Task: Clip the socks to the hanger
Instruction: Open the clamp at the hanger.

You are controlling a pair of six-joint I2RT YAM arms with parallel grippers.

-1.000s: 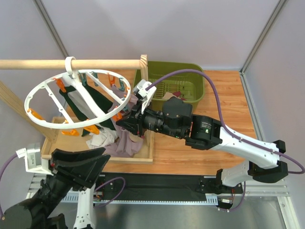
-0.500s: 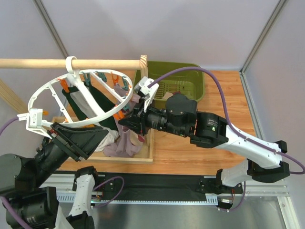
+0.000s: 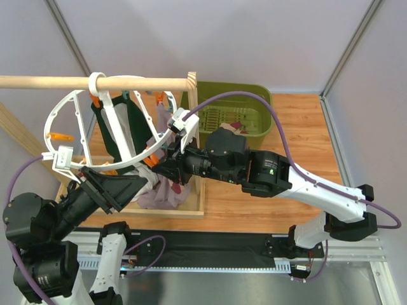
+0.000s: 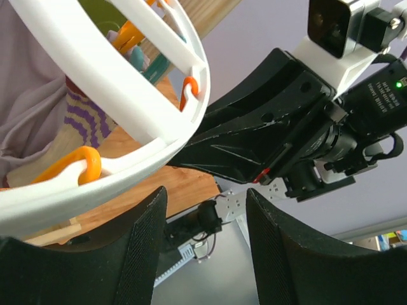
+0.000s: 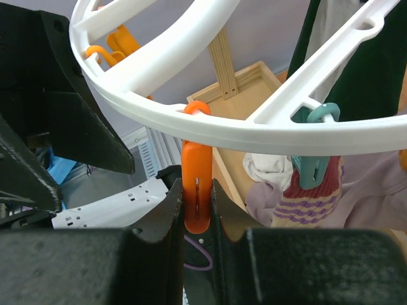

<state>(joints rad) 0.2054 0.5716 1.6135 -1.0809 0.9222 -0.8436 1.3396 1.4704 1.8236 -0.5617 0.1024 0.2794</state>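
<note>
**Hanger** (image 5: 254,136): white plastic wheel with a smooth rim and flat spokes. It is hooked over the wooden rod (image 3: 140,82) and tilted, with its near rim low toward the arms.

**Sock** (image 5: 311,206): ribbed knit, cream with purple stripes and a maroon top. It hangs from a teal clip (image 5: 311,170) under the rim, to the right of the fingers in the right wrist view.

**Right pincer** (image 5: 196,197): pressed together on an orange clip (image 5: 196,165) that hangs from the rim. The fingers flank the lower half of the clip.

**Left pincer** (image 4: 203,254): spread, with nothing between the fingers. The rim passes just above the finger on the left of that view; I cannot tell whether they touch.

**Room:**
- The near rim sits between the two pincers.
- The right arm's black wrist lies under the rim's right side.
- A dark green garment (image 3: 124,136) fills the gaps between the spokes.
- A mauve garment (image 3: 162,194) lies bunched in the wooden tray (image 3: 178,211) below the hanger.
- A green slotted basket (image 3: 248,108) stands behind the right arm on the desk (image 3: 299,133).
- The desk shows bare wood grain to the right of the tray.
</note>
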